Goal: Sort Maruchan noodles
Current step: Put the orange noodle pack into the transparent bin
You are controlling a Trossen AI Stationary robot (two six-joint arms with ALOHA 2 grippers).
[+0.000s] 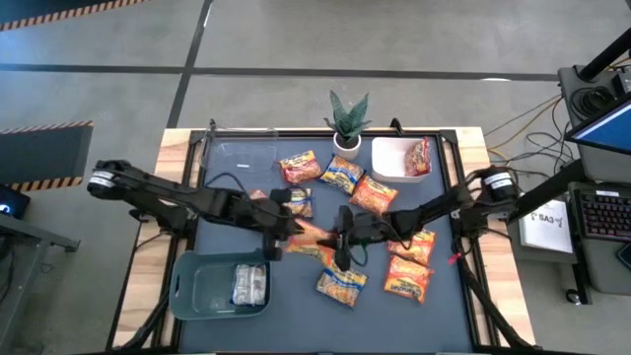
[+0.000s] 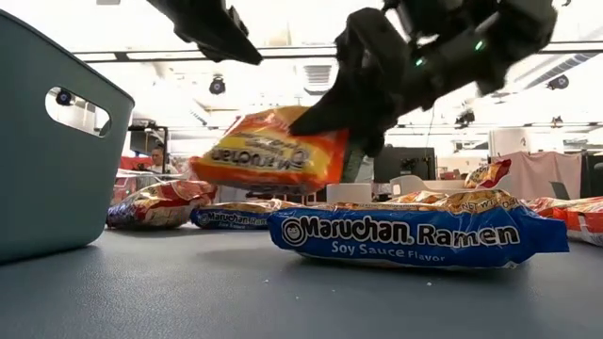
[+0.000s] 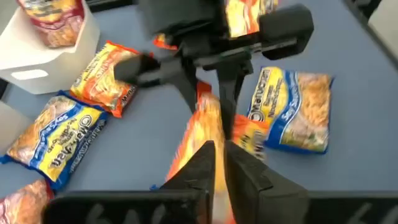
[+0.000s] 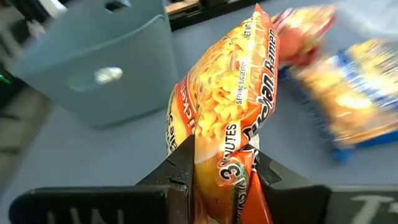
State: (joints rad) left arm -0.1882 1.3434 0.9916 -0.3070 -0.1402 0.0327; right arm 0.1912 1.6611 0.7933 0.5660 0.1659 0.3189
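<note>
Orange plastic is seen in the middle of the high view: one orange packet (image 1: 310, 235) is held above the dark bench (image 1: 296, 316) by the right hand (image 1: 342, 243), with the left hand near it. Other Maruchan noodles (image 1: 407, 277) are spread flat on the bench around them. A red packet (image 1: 418, 156) is placed in the white bin (image 1: 386, 166) at the far edge, beside the potted plant (image 1: 347, 120). A silvery packet (image 1: 249, 285) is laid in the teal basket (image 1: 193, 286) near the front left corner.

From the low view, the orange packet (image 2: 268, 151) is shown lifted clear of the bench, tilted, with the right hand (image 2: 353, 118) clamped on one end. A blue and yellow packet (image 2: 415, 235) is lying flat just in front, and the teal basket (image 2: 47, 151) is standing at the side.

From the left wrist view, the left hand (image 3: 219, 155) is closed and empty above the orange packet (image 3: 202, 134), and the right hand (image 3: 208, 93) is gripping it.

From the right wrist view, the fingers (image 4: 180, 162) of the right hand (image 4: 221, 168) are clamped on the lower end of the orange packet (image 4: 233, 93), which is held upright, with the teal basket (image 4: 93, 62) behind.
</note>
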